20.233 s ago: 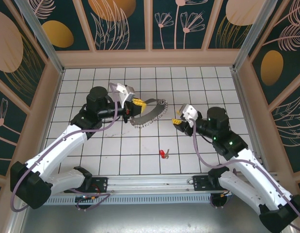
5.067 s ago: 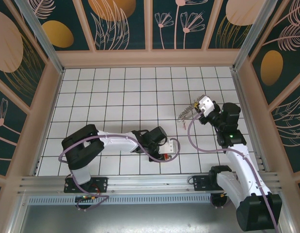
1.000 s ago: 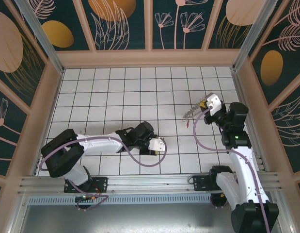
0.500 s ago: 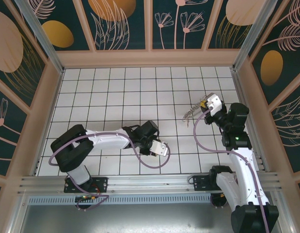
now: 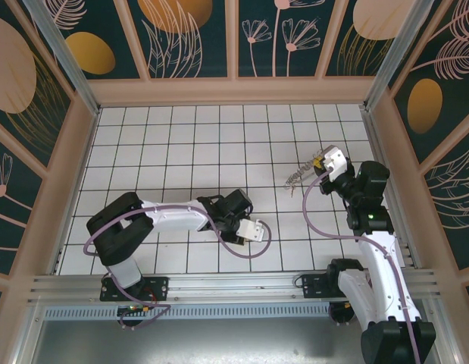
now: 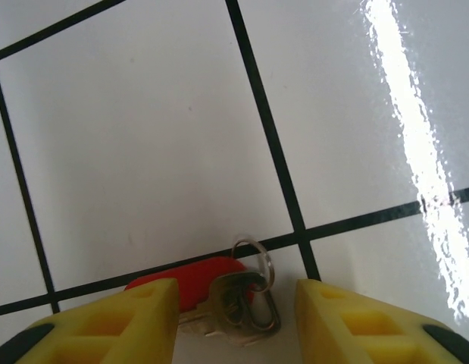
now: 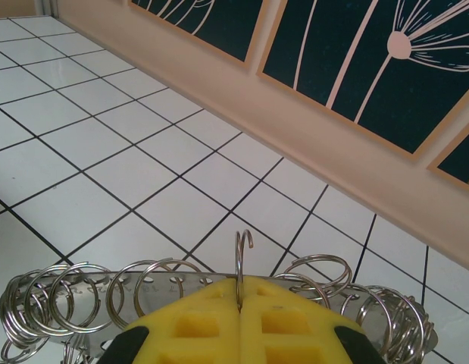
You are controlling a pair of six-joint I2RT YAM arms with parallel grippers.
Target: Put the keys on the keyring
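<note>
In the left wrist view a key (image 6: 190, 279) with a red plastic head lies flat on the white tile, with a small split ring (image 6: 254, 256) and metal loops at its head. My left gripper (image 6: 236, 322) is open, its yellow fingers (image 6: 136, 318) standing on either side of the key without clamping it. From above, the left gripper (image 5: 254, 230) sits low over the floor near the front. My right gripper (image 7: 239, 303) is shut on one thin wire ring of the keyring (image 7: 60, 303), a grey strip fringed with silvery rings. Seen from above, the keyring (image 5: 297, 177) hangs from the right gripper (image 5: 320, 162).
The white tiled floor (image 5: 181, 144) is boxed in by wooden walls (image 5: 234, 91) with dark floral panels. In the right wrist view the wall's base (image 7: 310, 129) runs close behind the keyring. A metal rail (image 5: 219, 288) crosses the near edge by the arm bases.
The left arm's wrist has slid slightly to the right, low over the floor. The right arm and the keyring have moved to the right.
</note>
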